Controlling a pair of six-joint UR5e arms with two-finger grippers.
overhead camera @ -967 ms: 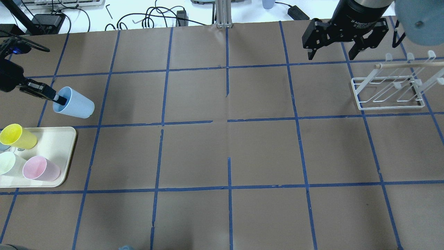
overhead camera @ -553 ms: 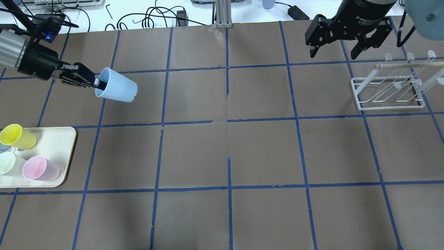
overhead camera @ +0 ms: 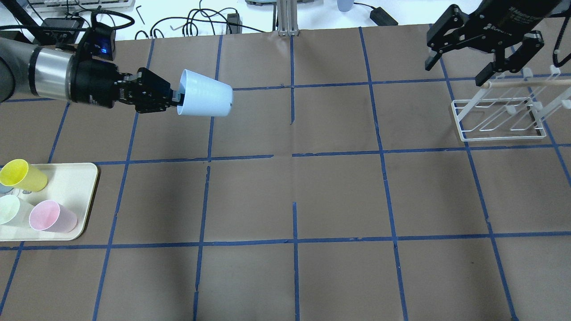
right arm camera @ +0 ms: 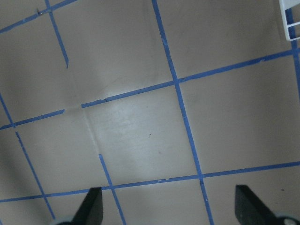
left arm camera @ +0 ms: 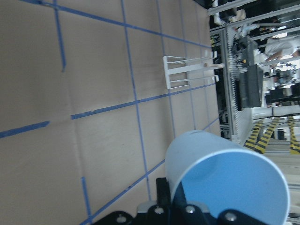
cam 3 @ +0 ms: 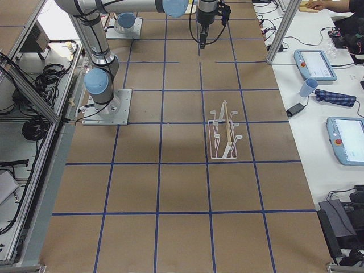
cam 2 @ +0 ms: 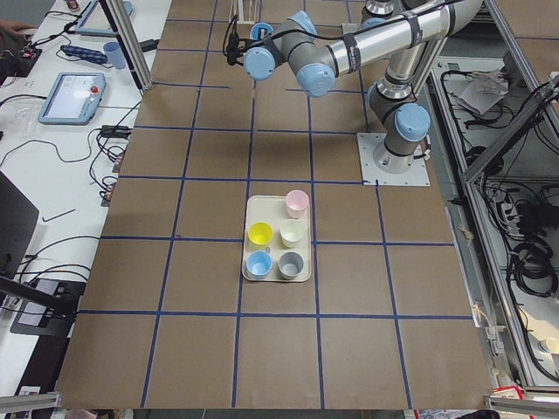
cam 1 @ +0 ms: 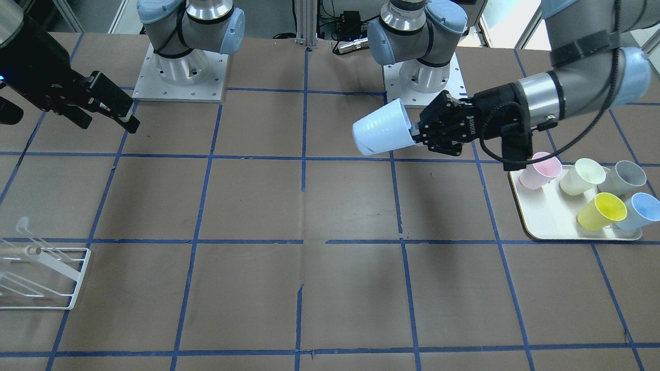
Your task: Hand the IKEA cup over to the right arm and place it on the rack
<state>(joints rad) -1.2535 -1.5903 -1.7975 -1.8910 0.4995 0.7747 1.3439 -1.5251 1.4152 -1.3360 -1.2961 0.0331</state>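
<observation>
Left gripper (overhead camera: 176,99): clamped on the rim of the IKEA cup (overhead camera: 206,99), pinching the wall at the mouth; it hangs above the table (overhead camera: 339,196), clear of the surface.
IKEA cup: carried on its side, mouth against the left gripper's fingers, base pointing straight out ahead of the fingertips; nothing else touches it.
Right gripper (overhead camera: 455,73): jaws spread wide with nothing between them, fingers pointing down over bare brown paper and blue tape lines, above the table.
Rack (overhead camera: 499,117): stands on the table just beside the right gripper, on the side away from the left gripper. In the overhead view one finger overlaps its wood-tipped rod; whether they touch I cannot tell. All its pegs are bare.
Gap: the two grippers are well apart, the cup's base turned toward the right gripper's half of the table.
Tray (overhead camera: 82,178): lies on the table back behind the left gripper's wrist, off to one side.
On the tray: yellow cup (overhead camera: 22,174), pink cup (overhead camera: 51,216), second blue cup (cam 1: 639,210), a cream one and a grey one.
</observation>
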